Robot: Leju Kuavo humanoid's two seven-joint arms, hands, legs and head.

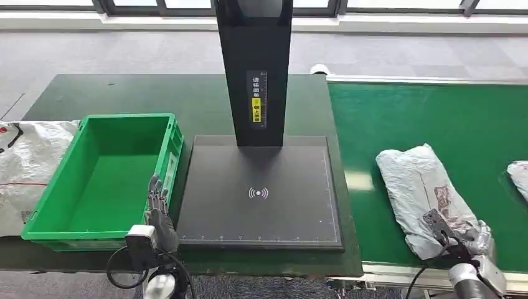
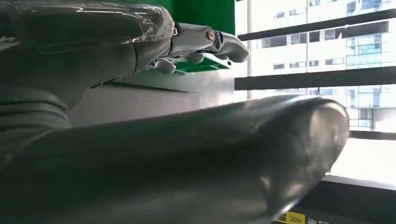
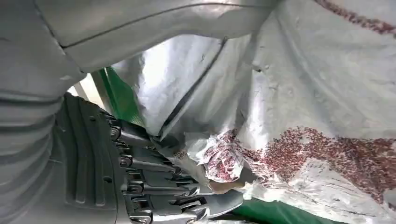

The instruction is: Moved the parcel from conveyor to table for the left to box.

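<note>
The parcel lies on the green conveyor, the right hand closing its fingers on its near end, not yet lifted toward the counter; the left hand waits empty, fingers apart, beside the green box.

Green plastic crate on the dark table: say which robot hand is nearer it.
Left. The left hand is beside the green plastic crate; the right hand grips the grey plastic-wrapped parcel.

A crate sits on the surface, left of a scanner pad. Right of the pad, a parcel lies on the conveyor.
</note>
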